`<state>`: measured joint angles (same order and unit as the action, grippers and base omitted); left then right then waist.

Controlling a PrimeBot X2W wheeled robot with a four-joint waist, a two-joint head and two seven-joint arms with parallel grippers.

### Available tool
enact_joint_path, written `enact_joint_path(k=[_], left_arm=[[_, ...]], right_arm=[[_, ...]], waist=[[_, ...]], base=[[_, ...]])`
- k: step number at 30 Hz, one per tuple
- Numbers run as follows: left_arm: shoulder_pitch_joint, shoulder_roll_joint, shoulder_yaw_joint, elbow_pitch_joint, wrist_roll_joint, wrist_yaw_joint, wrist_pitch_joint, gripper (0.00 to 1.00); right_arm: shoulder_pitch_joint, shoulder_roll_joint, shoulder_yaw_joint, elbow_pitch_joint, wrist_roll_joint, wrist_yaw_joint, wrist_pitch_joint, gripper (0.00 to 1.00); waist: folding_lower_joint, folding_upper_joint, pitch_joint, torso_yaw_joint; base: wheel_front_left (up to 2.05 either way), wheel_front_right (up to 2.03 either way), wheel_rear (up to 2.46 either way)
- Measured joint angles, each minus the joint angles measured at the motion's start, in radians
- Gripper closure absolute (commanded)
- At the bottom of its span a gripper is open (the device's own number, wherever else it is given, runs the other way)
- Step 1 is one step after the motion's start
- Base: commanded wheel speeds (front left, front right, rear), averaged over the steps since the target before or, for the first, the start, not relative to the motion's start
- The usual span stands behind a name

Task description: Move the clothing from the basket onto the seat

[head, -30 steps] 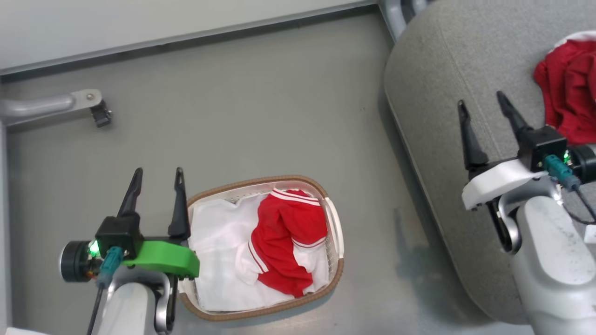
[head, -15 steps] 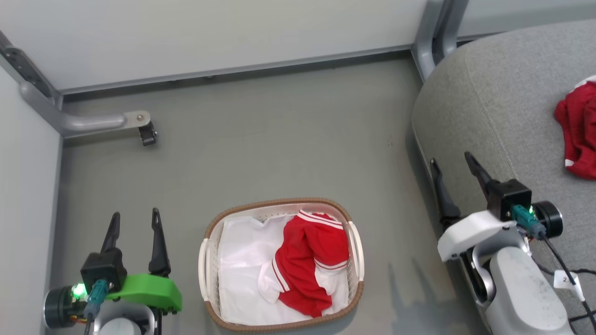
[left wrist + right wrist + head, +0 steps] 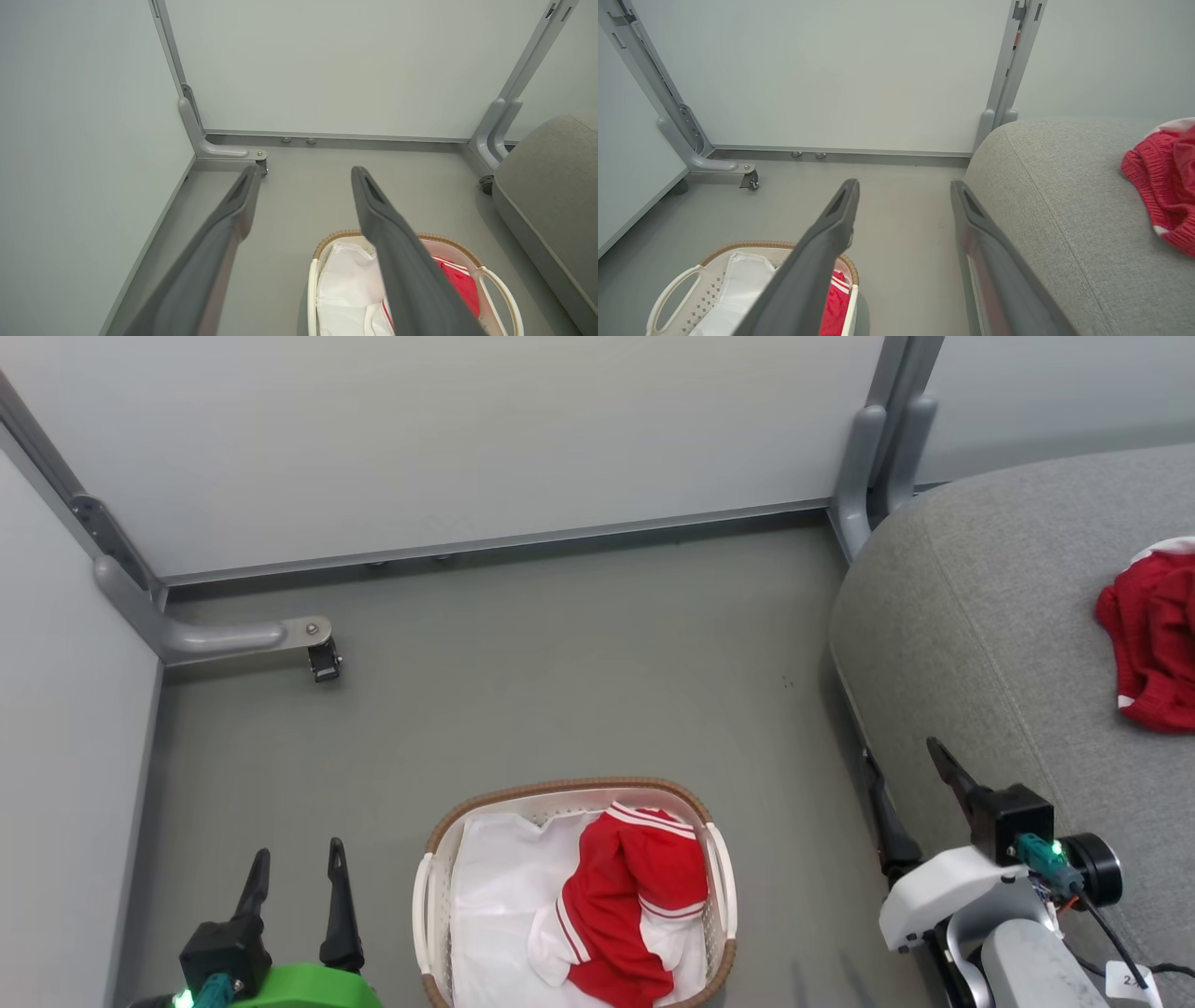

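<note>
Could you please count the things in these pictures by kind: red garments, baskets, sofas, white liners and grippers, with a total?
Red garments: 2
Basket: 1
Sofa: 1
White liner: 1
Grippers: 2, the left gripper and the right gripper, both open
Total: 7

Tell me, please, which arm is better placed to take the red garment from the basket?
Probably the right. The left gripper and right gripper are both open and empty, but the red garment lies in the basket's right half, and the seat is on that side.
</note>
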<state>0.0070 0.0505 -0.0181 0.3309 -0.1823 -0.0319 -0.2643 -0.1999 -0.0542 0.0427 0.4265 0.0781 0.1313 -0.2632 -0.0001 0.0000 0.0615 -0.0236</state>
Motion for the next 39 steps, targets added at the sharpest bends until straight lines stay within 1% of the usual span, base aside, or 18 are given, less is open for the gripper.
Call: enact_joint_path(k=[6,9,11,18,25,33,39], left_arm=[[0.005,0.0,-0.013,-0.005,-0.007,-0.005,0.0,0.0],[0.004,0.0,-0.022,0.002,-0.025,-0.018,0.0,0.0],[0.001,0.0,-0.036,0.015,-0.053,-0.026,0.0,0.0],[-0.043,-0.001,-0.071,0.056,-0.086,-0.043,0.0,0.0],[-0.123,-0.002,-0.128,0.176,-0.108,-0.048,0.0,0.0],[-0.279,-0.002,-0.19,0.325,-0.127,-0.063,0.0,0.0],[-0.396,-0.003,-0.249,0.428,-0.133,-0.07,0.0,0.0]], right_arm=[[0.002,0.001,0.006,0.001,0.0,0.0,0.0,0.0],[-0.007,0.002,0.011,-0.002,0.0,0.0,0.0,0.0],[-0.018,0.002,0.014,-0.008,0.0,0.0,0.0,0.0],[-0.074,0.002,0.049,-0.019,0.008,0.0,0.0,0.0],[-0.155,0.002,0.093,-0.048,0.029,0.0,0.0,0.0],[-0.253,0.003,0.131,-0.091,0.046,0.0,0.0,0.0],[-0.305,0.003,0.14,-0.13,0.056,0.0,0.0,0.0]], waist=[[0.0,0.0,0.003,-0.007],[0.0,0.0,0.012,-0.01],[0.0,0.0,0.021,-0.012],[0.0,0.0,0.075,-0.032],[0.0,0.0,0.158,-0.07],[0.0,0.0,0.271,-0.126],[0.0,0.0,0.36,-0.168]], base=[[0.0,0.0,0.0],[0.0,0.0,0.0],[0.0,0.0,0.0],[0.0,0.0,0.0],[0.0,0.0,0.0],[0.0,0.0,0.0],[0.0,0.0,0.0]])
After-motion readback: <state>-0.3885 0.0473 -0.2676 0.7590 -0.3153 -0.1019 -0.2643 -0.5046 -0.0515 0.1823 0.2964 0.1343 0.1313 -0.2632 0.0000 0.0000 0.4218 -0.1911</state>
